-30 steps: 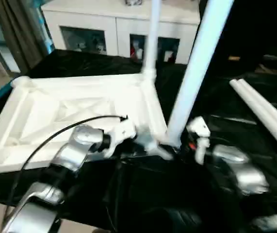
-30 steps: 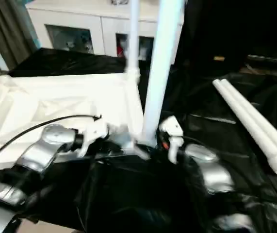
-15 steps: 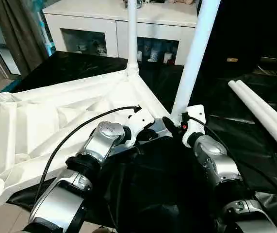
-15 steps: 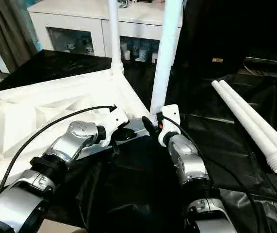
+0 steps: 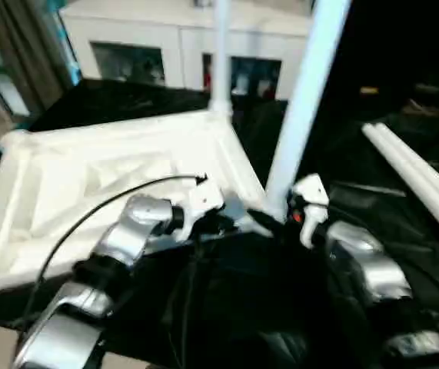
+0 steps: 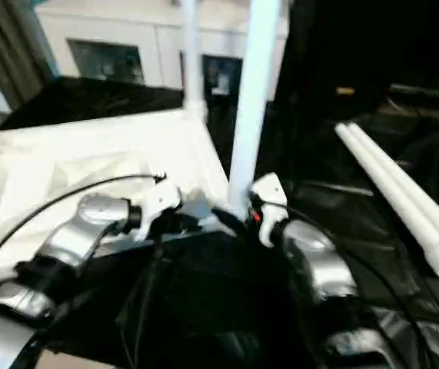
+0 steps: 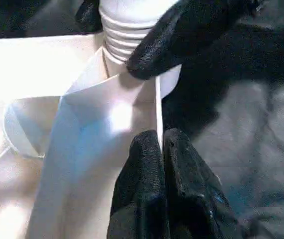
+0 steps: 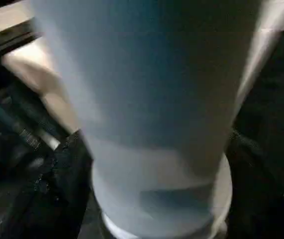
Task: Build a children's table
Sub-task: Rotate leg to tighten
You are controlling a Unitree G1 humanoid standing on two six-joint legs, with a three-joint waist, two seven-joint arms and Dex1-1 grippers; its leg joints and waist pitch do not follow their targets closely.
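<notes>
One black-covered work table (image 5: 227,323) fills the scene, and beyond it stands one white cabinet (image 5: 181,46) with glass-fronted doors. On the black cover lies one white tabletop (image 5: 104,177), upside down, ribbed underside up, on the robot's left half of the work table.

There are four white legs. Two stand upright in corner sockets: the far leg (image 5: 221,54) at the far right corner and the near leg (image 5: 304,108) at the near right corner, this one leaning a little to the right. The two loose legs (image 5: 419,181) lie side by side, touching, on the black cover well to the right of the tabletop.

Two silver forearms reach in from below. The left gripper (image 7: 161,149) has its black fingers (image 7: 146,169) pressed together, pinching the thin edge wall of the tabletop just beside the near leg's socket. The right gripper (image 8: 156,209) sits at the base of the near leg; in the right wrist view its fingers (image 8: 57,189) stand wide, one on each side of the leg. In the left wrist view one of them (image 7: 181,35) touches the ribbed foot of the leg, but whether the leg is clamped I cannot tell
</notes>
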